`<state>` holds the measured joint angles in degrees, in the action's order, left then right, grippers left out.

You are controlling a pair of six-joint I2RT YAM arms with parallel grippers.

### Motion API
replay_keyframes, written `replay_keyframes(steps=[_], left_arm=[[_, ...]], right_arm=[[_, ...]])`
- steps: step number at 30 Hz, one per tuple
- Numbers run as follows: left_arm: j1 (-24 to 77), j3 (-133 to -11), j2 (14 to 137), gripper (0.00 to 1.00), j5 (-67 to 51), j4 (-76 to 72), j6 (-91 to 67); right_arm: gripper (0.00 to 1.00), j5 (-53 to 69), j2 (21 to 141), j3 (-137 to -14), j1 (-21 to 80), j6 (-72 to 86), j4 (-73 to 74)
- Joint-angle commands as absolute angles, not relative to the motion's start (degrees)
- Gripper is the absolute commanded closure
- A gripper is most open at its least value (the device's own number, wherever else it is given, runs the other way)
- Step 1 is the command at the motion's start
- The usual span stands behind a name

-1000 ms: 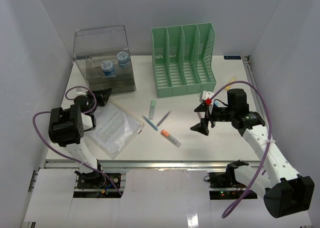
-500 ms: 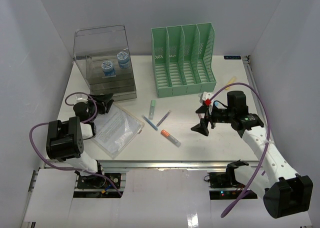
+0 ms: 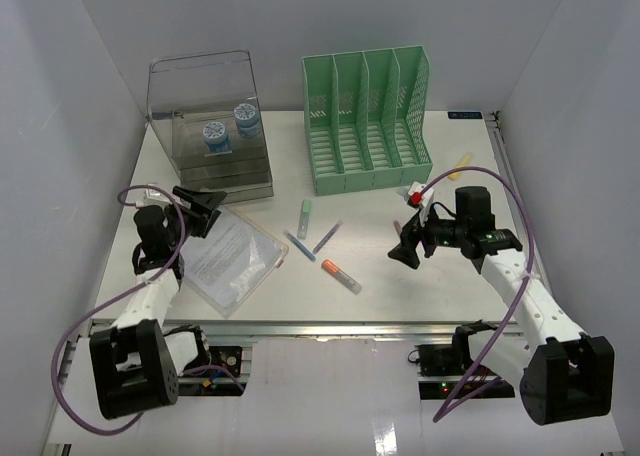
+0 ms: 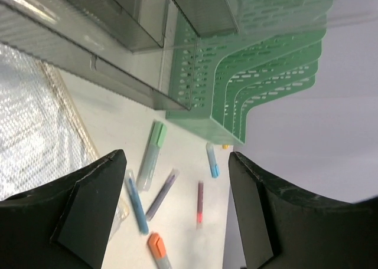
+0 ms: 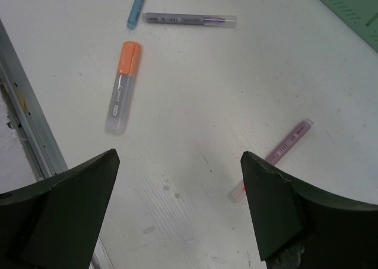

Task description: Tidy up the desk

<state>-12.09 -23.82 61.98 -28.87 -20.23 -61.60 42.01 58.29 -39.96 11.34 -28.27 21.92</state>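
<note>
The desk (image 3: 385,291) is a white tabletop with a metal rail (image 3: 300,326) along its near edge. Loose on it lie a green highlighter (image 3: 304,218), a blue pen (image 3: 298,245), a purple pen (image 3: 327,237), an orange highlighter (image 3: 340,275) and a pink pen (image 5: 280,154). My left gripper (image 3: 200,204) hovers open over the corner of a clear document sleeve (image 3: 232,258), holding nothing. My right gripper (image 3: 408,248) is open well above the desk, with the pink pen beside its right finger (image 5: 277,210) and the orange highlighter (image 5: 123,86) ahead to the left.
A clear plastic drawer box (image 3: 210,126) stands at the back left and a green slotted file rack (image 3: 368,116) at the back centre. A yellow pen (image 3: 460,162) lies at the right of the rack. The left wrist view shows a light blue marker (image 4: 212,160) near the rack's base.
My left gripper has gone from shut to open, and its arm has swung back from the drawer box. My right gripper shifted slightly right and lower, its jaws a touch narrower.
</note>
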Motion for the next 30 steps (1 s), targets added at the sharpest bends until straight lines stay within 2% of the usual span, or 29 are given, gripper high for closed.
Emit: replay_keyframes(steps=[1, 4, 8, 11, 14, 17, 21, 30], left_arm=[[-9.92, -23.77, 53.02, 0.19, -29.28, -4.66, -54.98], [-3.97, -25.51, 50.04, 0.19, -27.98, -1.63, -52.38], [11.39, -31.95, 53.41, 0.19, -18.25, 1.44, -47.08], [24.69, -38.13, 61.9, 0.19, -10.42, 4.38, -41.24], [33.43, -46.9, 71.87, 0.21, -1.74, 7.7, -32.43], [37.62, -53.95, 80.14, 0.24, 6.62, 9.35, -22.6], [37.97, -61.62, 90.84, 0.27, 11.05, 10.24, -14.33], [37.97, -70.95, 103.32, 0.32, 15.17, 11.8, -9.4]], right_arm=[[0.1, 42.25, 59.23, -39.43, 8.63, -25.61, 18.98], [0.1, 44.8, 58.41, -39.01, 6.95, -26.15, 19.25], [0.1, 47.36, 55.85, -37.72, 5.27, -28.1, 20.17], [0.1, 47.88, 54.62, -37.45, 4.33, -29.16, 20.73], [0.1, 48.35, 53.87, -37.41, 2.8, -29.3, 20.9], [0.1, 48.79, 53.25, -37.35, 1.48, -29.45, 21.19], [0.1, 49.67, 52.85, -37.27, 0.72, -29.69, 21.43], [0.1, 50.3, 53.0, -37.27, -2.28, -29.97, 21.8]])
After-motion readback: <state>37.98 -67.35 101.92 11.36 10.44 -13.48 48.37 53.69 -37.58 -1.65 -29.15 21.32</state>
